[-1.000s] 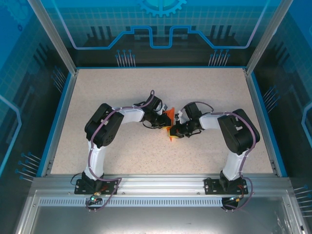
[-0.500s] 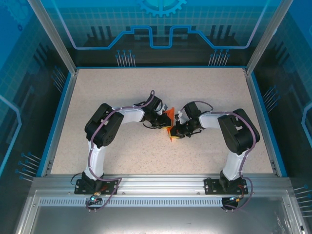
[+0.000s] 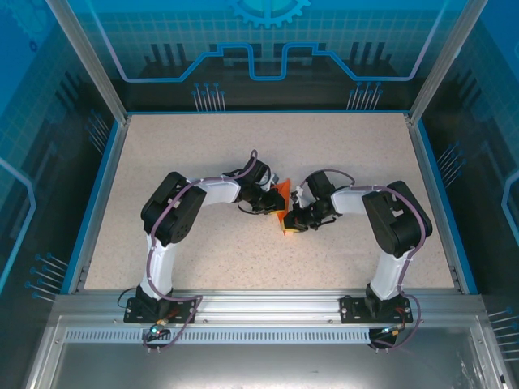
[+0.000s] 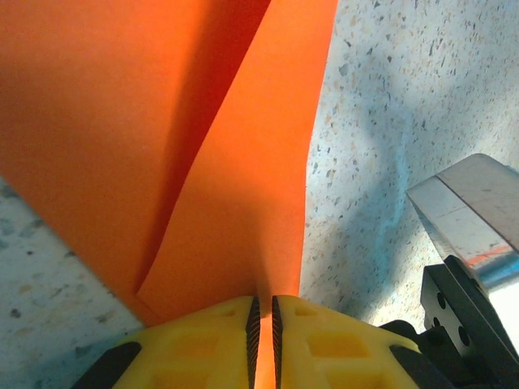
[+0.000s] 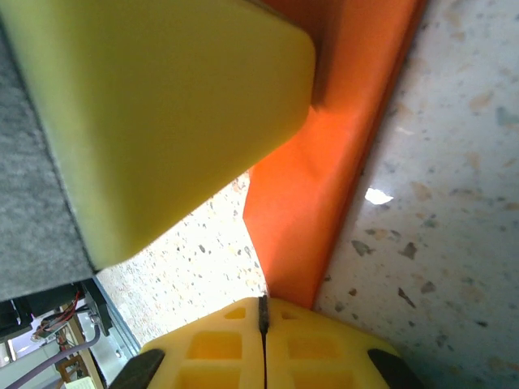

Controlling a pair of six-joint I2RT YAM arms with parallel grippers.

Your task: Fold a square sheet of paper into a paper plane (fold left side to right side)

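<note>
The left pincer [image 3: 270,203] and the right pincer [image 3: 293,220] meet near the middle of the table [image 3: 162,162], tips turned towards each other. The orange paper [image 3: 281,206] stands between them as a small creased shape.

From the left wrist, the left pincer [image 4: 262,314] is clamped on the paper. Its two yellow fingers [image 4: 203,340] stand almost together, and a raised fold of the orange paper [image 4: 235,162] runs down into the thin gap between the black pads. Ahead of this pincer the sheet spreads up and to the left in two planes split by a sharp crease, one of them in shadow. To the pincer's right lies bare table top.

From the right wrist, the right pincer [image 5: 263,312] is closed tight, its pads meeting in one dark line. The narrow lower end of the paper [image 5: 316,211] runs under the right-hand finger, beside that line, so this pincer presses on the paper. Just ahead and to its left, a yellow finger [image 5: 162,105] of the left pincer lies over the upper part of the sheet.

The table top is pale beige, speckled with grey and brown flecks like stone, with a slight sheen. A blue rim [image 3: 97,203] edges it. Aluminium posts [image 3: 85,57] rise from the far corners and carry see-through blue walls [image 3: 268,49] printed with line patterns and a gear [image 3: 268,8]. Behind both pincers, at the near edge, a metal rail [image 3: 268,304] bears the two arm bases.
</note>
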